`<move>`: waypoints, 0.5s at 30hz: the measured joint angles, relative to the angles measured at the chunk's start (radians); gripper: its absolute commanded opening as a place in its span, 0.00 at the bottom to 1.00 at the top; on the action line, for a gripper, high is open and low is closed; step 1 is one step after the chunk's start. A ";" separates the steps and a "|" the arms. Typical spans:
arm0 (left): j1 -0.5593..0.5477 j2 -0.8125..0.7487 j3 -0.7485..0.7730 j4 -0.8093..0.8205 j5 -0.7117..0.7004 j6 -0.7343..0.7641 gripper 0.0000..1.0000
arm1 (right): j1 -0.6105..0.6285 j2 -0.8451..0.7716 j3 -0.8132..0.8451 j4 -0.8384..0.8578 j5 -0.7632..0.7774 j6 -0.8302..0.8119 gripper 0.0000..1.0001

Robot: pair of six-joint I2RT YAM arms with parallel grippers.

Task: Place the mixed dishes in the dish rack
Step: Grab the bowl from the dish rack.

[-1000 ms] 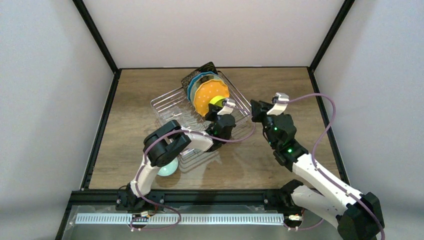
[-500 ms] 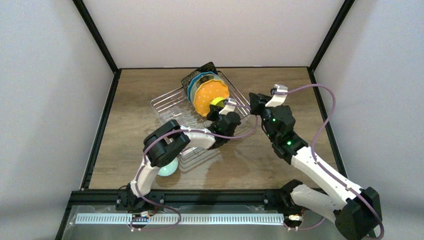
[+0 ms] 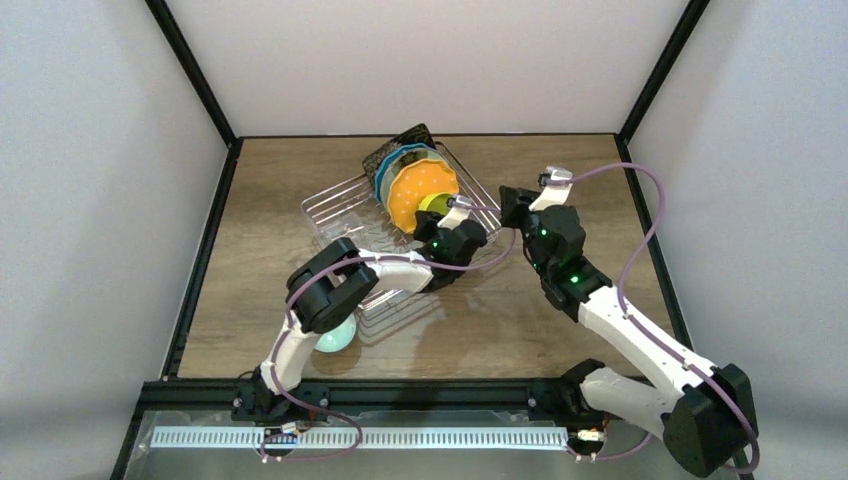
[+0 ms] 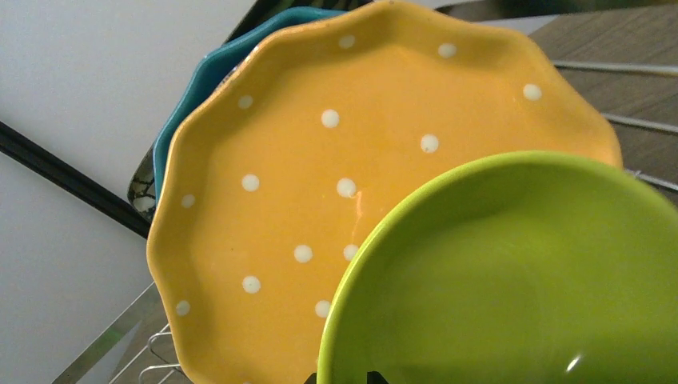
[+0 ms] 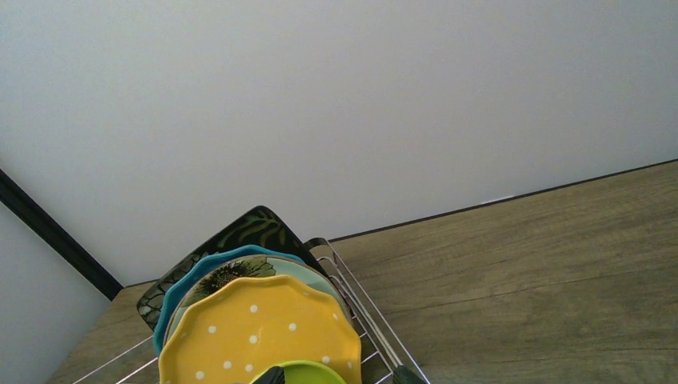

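The dish rack (image 3: 330, 207) holds a row of upright plates: the black square floral plate (image 5: 240, 228), the teal plate (image 5: 185, 276), the mint flower plate (image 5: 232, 272) and the orange dotted plate (image 4: 320, 184) in front. The yellow-green bowl (image 4: 520, 280) stands on edge against the orange plate (image 3: 415, 185). My left gripper (image 4: 347, 378) straddles the bowl's lower rim, its tips slightly apart. At the rack's right side, my right gripper (image 3: 507, 203) is open and holds nothing; its wrist view looks at the plates from there.
A pale round object (image 3: 336, 338) lies on the wooden table near the front, partly under my left arm. Black frame posts and white walls close in the table. The rack's wire rim (image 5: 364, 300) runs just beside my right fingers.
My left jaws have eased apart at the bowl's rim, and that wrist has shifted slightly right. The right gripper has moved farther back along the rack's right side.
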State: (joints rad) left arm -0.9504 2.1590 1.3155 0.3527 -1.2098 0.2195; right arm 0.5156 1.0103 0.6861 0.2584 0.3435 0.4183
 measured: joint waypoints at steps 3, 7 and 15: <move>0.004 0.000 0.010 -0.058 -0.002 -0.028 0.29 | -0.010 0.015 0.008 0.001 -0.008 0.000 0.77; 0.004 0.000 0.024 -0.113 -0.005 -0.061 0.30 | -0.017 0.031 0.021 0.003 -0.022 0.000 0.77; 0.003 0.002 0.059 -0.204 -0.005 -0.104 0.32 | -0.030 0.048 0.069 0.000 -0.043 -0.001 0.77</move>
State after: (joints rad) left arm -0.9470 2.1609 1.3746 0.1482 -1.2152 0.1154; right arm 0.4854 1.0580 0.7555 0.2584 0.3004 0.4175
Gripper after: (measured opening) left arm 0.293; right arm 0.771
